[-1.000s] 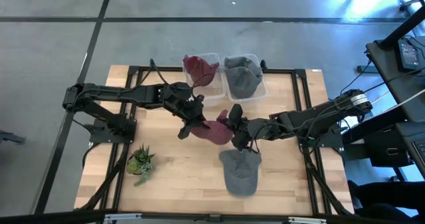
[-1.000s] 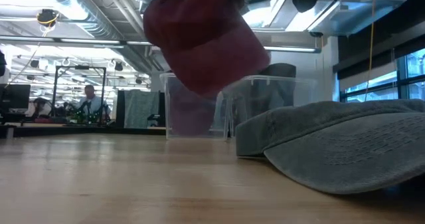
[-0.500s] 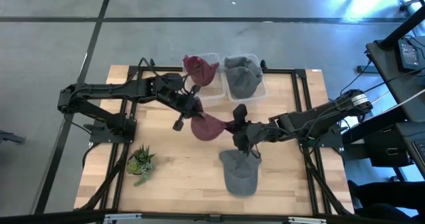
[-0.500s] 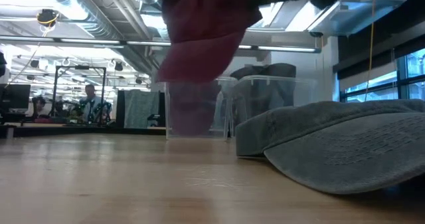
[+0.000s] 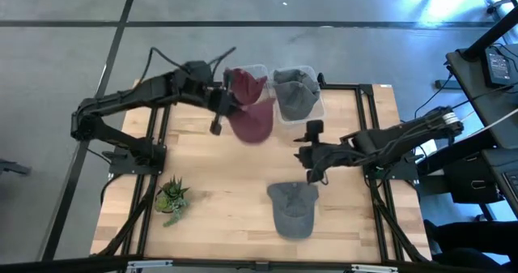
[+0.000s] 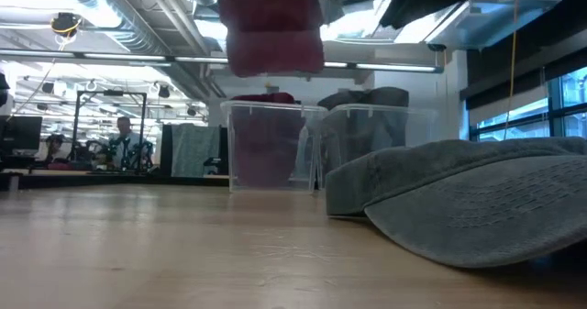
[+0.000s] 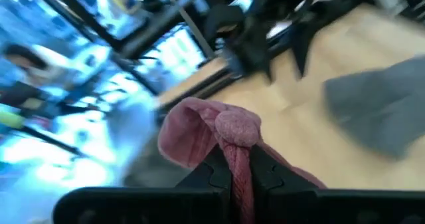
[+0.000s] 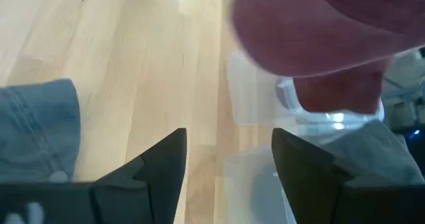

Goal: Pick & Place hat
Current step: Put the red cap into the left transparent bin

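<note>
Left gripper: clamped on the maroon hat, held aloft beside the left bin.
Right gripper: fingers spread, nothing held, over mid-table.
Grey hat: laid flat on the table, near edge.
Left bin: apparently another maroon hat inside.

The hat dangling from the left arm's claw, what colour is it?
Dark red, a maroon shade. The hat shows best in the high view, held by the left gripper.

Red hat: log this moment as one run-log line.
left gripper: shut on red hat, lifted near red-hat bin | right gripper: open, empty, mid-table | grey hat: on table
</note>
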{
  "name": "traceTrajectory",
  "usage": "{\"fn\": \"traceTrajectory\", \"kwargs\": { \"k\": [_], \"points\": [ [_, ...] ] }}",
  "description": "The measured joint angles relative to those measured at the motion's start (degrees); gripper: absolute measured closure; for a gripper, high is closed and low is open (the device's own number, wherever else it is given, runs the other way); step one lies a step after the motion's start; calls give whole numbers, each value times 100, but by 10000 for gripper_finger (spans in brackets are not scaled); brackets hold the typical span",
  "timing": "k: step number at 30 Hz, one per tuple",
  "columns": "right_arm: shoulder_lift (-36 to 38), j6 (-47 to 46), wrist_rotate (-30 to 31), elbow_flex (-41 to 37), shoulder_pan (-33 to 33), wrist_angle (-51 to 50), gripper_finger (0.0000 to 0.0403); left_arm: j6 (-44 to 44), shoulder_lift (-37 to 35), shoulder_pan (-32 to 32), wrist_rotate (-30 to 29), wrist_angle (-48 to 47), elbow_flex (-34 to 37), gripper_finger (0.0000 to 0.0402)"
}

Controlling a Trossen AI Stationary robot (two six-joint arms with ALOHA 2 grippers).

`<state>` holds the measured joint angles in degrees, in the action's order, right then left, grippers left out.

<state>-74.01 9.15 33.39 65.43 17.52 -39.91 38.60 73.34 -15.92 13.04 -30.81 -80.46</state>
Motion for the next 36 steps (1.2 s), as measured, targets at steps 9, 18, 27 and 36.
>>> {"fn": "traceTrajectory", "kwargs": {
  "k": [9, 18, 27, 36],
  "points": [
    [223, -431, 5, 0, -12, -287, 183, 1867, 32, -917, 281, -48, -270, 398],
    [217, -576, 4, 0, -17, -287, 183, 2782, 806, -1686, 863, 94, -264, 398],
    [215, -587, 5, -17, -131, -337, 182, 3239, 1331, -2003, 870, 704, -263, 398],
    [213, -587, 4, -20, -580, -519, 182, 3601, 1346, -2208, 483, 665, -263, 398]
  ]
}}
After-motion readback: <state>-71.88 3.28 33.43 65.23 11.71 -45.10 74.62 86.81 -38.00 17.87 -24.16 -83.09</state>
